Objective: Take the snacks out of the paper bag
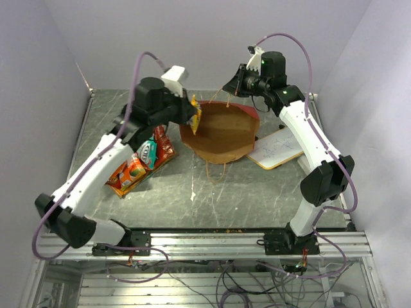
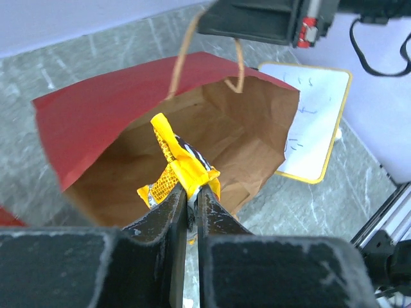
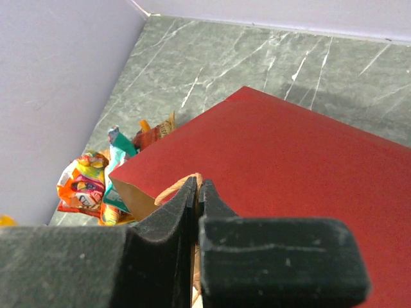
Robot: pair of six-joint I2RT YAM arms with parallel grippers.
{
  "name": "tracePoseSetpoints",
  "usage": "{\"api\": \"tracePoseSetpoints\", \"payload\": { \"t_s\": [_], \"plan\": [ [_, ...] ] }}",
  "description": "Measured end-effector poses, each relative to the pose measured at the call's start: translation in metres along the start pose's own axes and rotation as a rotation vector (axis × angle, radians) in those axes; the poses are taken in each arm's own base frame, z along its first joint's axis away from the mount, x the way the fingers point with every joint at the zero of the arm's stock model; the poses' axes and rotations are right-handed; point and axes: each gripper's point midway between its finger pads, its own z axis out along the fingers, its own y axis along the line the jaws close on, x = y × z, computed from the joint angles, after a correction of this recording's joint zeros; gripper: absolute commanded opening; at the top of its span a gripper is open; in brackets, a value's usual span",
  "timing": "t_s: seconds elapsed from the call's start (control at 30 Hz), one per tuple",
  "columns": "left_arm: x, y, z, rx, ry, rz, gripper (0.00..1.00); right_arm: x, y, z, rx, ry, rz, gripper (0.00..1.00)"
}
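Left gripper (image 2: 191,192) is pinched tight on a yellow packet (image 2: 174,163), held just over the open mouth of the paper bag (image 2: 96,115). My right gripper (image 3: 196,188) is clamped on one twisted handle (image 3: 172,188) (I see the other lying slack). Other snacks (image 1: 141,163) lie heaped on the table (image 1: 257,192), left of it.

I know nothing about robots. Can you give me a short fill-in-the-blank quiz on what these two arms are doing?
1. The left gripper is shut on a ___ packet.
2. The right gripper pinches the paper bag's twisted ___.
3. The paper bag is brown inside and ___ outside.
Missing words: yellow; handle; red.
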Motion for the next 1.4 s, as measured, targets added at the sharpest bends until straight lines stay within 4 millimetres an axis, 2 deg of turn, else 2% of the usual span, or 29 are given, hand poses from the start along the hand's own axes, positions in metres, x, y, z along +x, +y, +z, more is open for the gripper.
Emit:
{"api": "tracePoseSetpoints", "payload": {
  "t_s": [0.17, 0.27, 0.37, 0.47, 0.6, 0.7, 0.8, 1.07, 1.2, 1.4],
  "plan": [
    [-0.023, 0.031, -0.055, -0.122, -0.069, -0.113, 0.07, 0.001, -0.001, 0.0, 0.003, 0.002, 0.0, 0.0],
    [-0.029, 0.057, -0.087, -0.246, -0.101, -0.188, 0.07, 0.001, -0.002, 0.0, 0.003, 0.002, -0.003, 0.0],
    [-0.022, 0.097, -0.107, -0.443, -0.081, -0.293, 0.07, 0.002, -0.002, 0.0, 0.004, 0.003, -0.003, 0.0],
    [-0.001, 0.144, -0.118, -0.666, -0.003, -0.427, 0.07, 0.004, -0.003, 0.001, 0.006, 0.009, -0.001, 0.0],
    [0.044, 0.191, -0.123, -0.88, 0.147, -0.612, 0.07, 0.008, -0.006, 0.002, 0.012, 0.018, 0.003, 0.0],
    [0.076, 0.213, -0.127, -0.983, 0.241, -0.72, 0.07, 0.008, -0.007, 0.001, 0.013, 0.018, 0.0, 0.0],
    [0.098, 0.23, -0.13, -1.052, 0.291, -0.796, 0.07, 0.007, -0.006, 0.0, 0.012, 0.013, -0.003, 0.0],
    [0.138, 0.265, -0.118, -1.142, 0.382, -0.889, 0.09, 0.006, -0.006, -0.002, 0.012, 0.01, -0.012, 0.0],
    [0.15, 0.279, -0.111, -1.154, 0.396, -0.929, 0.09, 0.006, -0.006, -0.002, 0.014, 0.01, -0.018, 0.0],
    [0.161, 0.283, -0.105, -1.141, 0.399, -0.982, 0.24, 0.005, -0.007, -0.002, 0.015, 0.011, -0.02, 0.0]
  ]
}}
